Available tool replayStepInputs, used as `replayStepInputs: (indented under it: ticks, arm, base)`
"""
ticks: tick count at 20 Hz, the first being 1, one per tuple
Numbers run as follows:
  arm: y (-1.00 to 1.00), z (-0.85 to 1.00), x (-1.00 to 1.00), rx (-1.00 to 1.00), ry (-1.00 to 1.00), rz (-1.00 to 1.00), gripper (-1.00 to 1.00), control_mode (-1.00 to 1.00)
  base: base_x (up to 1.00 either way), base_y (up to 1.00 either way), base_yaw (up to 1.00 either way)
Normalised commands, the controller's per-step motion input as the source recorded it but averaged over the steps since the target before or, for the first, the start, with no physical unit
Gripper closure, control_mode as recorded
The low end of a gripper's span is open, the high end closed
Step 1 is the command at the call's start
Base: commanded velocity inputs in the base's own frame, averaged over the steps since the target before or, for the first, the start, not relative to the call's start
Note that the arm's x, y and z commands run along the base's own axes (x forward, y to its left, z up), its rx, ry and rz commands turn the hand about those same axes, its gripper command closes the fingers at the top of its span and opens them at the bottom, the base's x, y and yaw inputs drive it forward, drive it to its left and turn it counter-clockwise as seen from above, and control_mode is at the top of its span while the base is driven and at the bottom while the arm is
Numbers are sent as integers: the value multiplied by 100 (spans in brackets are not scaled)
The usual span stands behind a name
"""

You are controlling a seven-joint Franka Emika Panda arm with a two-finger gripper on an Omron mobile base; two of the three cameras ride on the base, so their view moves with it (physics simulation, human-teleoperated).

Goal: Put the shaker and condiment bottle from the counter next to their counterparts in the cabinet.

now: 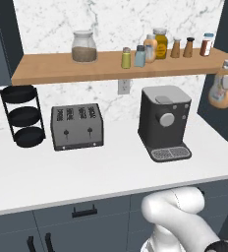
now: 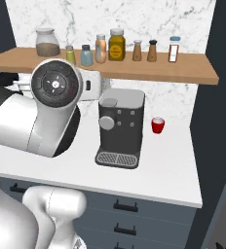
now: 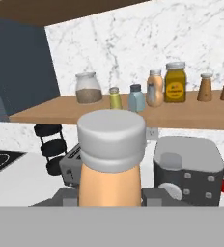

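Note:
My gripper (image 1: pixel 227 79) is shut on the condiment bottle (image 1: pixel 221 96), a rounded orange bottle with a pale cap, held in the air well out in front of the cabinet (image 1: pixel 57 69) shelf, above the counter (image 1: pixel 111 172). In the hand view the condiment bottle (image 3: pixel 110 183) stands upright between the fingers (image 3: pixel 155 197). The yellow-green shaker (image 1: pixel 126 58) stands on the shelf beside the pale blue shaker (image 1: pixel 140 56). Right of that is the counterpart orange bottle (image 1: pixel 150 48). The hand view shows the shaker (image 3: pixel 115 98), the blue shaker (image 3: pixel 136 97) and the shelf's orange bottle (image 3: pixel 155 88).
The shelf also carries a glass jar (image 1: pixel 84 47), an amber jar (image 1: pixel 160 43), two brown shakers (image 1: pixel 176 47) and a red-labelled bottle (image 1: pixel 207 44). On the counter stand a coffee machine (image 1: pixel 164 123), a toaster (image 1: pixel 76 126), a black tiered rack (image 1: pixel 22 115) and a red cup (image 2: pixel 157 125).

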Motion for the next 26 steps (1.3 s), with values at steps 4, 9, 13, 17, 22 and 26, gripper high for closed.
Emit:
replayStepInputs:
  ticks: [4,9,13,17,22,26]
  arm:
    - [-3,15,-5,-7,-8,20,100,-100]
    - [0,0,0,0,0,0,100,-100]
    - [0,22,27,0,-10,0,100,-100]
    - [0,19,38,0,-14,0,100,-100]
    - [0,-3,54,0,-2,0,100,-100]
    - [0,-3,56,0,0,0,100,-100]
  base:
    - [0,0,0]
    - [0,0,0]
    - [0,0,0]
    - [0,0,0]
    - [0,0,0]
    - [0,0,0]
